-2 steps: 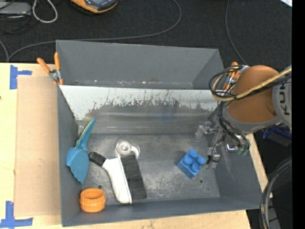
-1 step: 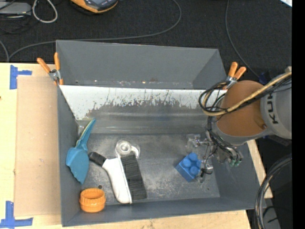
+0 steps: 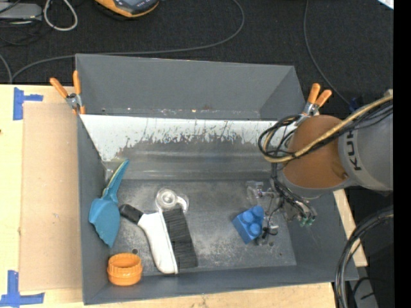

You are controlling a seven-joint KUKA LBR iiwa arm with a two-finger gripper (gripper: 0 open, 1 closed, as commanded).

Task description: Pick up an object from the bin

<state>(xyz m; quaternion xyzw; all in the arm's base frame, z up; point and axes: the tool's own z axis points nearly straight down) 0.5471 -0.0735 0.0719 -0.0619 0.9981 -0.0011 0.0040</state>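
Note:
My gripper [image 3: 268, 226] hangs low at the right side of the bin floor, under the arm's orange cover. Its fingertips are at the right edge of a small blue block with round studs [image 3: 248, 223], which lies on the floor. One finger seems to touch the block's right side. The finger spread is hard to read against the dark floor.
A white brush with black bristles [image 3: 168, 233] lies at the middle front, a small silver cap [image 3: 168, 199] just behind it. A blue scoop [image 3: 106, 214] lies at the left. An orange ring-shaped lid [image 3: 124, 268] sits in the front left corner.

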